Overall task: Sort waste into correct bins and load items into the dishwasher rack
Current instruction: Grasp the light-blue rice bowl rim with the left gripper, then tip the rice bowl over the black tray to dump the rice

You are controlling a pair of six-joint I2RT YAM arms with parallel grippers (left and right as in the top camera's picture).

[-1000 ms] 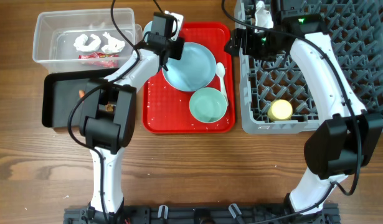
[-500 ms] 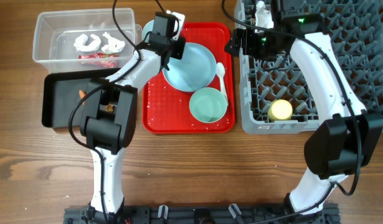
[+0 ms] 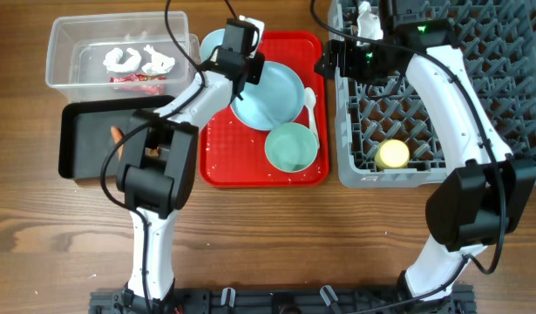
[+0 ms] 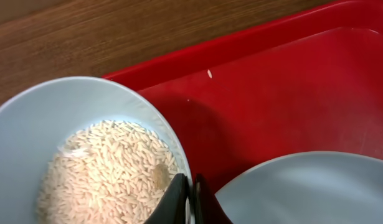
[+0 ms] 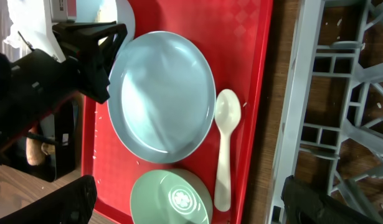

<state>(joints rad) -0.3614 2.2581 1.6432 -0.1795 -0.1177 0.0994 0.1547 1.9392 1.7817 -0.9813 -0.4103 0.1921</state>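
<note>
Clear tub (image 3: 76, 39) holds crumpled paper and red wrappers, its long side across the worktop. The black tray (image 3: 84, 144) just before it lies the same way and holds an orange stick and a brown lump, so it is judged the food bin. The left tool (image 4: 189, 183) is pinched fully together on the right rim of the rice bowl (image 4: 29, 118), one finger inside and one outside. That bowl sits at the far-left corner of the red tray (image 3: 250, 166), overlapping its edge with its mouth upward. It is round with no long axis, and the rice (image 4: 104, 165) is heaped toward the gripped side. Advice for this step: lift level, since a rim pinch lets a loaded bowl sag. Carry it low over the black tray, then roll the wrist slowly so the grains pour inside the walls. The plate (image 3: 266, 92) is just beside the bowl and should be cleared on the lift. The spoon (image 3: 308, 106) has its long axis far-to-near, bowl end far. In the dishwasher rack (image 3: 363, 166) the yellow cup (image 3: 392, 154) is seated. The right tool (image 3: 329, 61) is spread wide and holds nothing.
</note>
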